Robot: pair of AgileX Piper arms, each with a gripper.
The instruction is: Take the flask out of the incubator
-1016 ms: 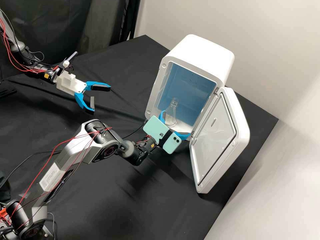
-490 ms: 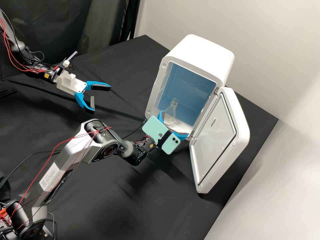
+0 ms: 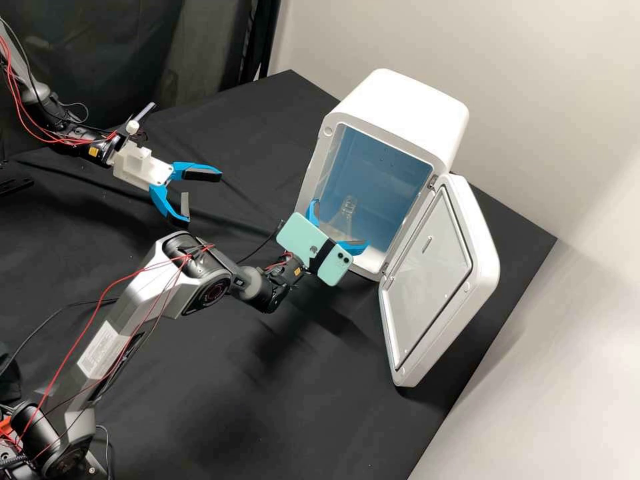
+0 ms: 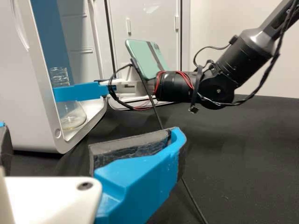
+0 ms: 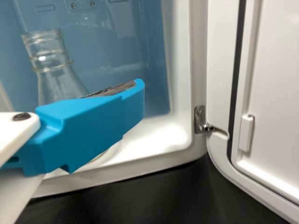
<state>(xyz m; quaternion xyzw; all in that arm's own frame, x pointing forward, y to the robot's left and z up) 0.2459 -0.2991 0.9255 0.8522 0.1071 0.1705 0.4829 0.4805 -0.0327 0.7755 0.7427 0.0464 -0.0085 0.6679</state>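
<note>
Right gripper (image 3: pixel 335 230): fingers spread, clasping nothing, tips at the mouth of the open incubator (image 3: pixel 400 113). Glass flask (image 3: pixel 347 208) stands upright on the chamber floor just beyond them; door (image 3: pixel 440 280) hangs wide. Left gripper (image 3: pixel 200 195) also agape, hovers above the black bench (image 3: pixel 267 373), well apart.

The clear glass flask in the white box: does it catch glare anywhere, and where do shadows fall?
Right wrist view: the clear glass flask shows small bright glints on its ribbed neck. High view: the white incubator throws a soft-edged shadow onto the pale surface past the black bench; no hard glare.
</note>
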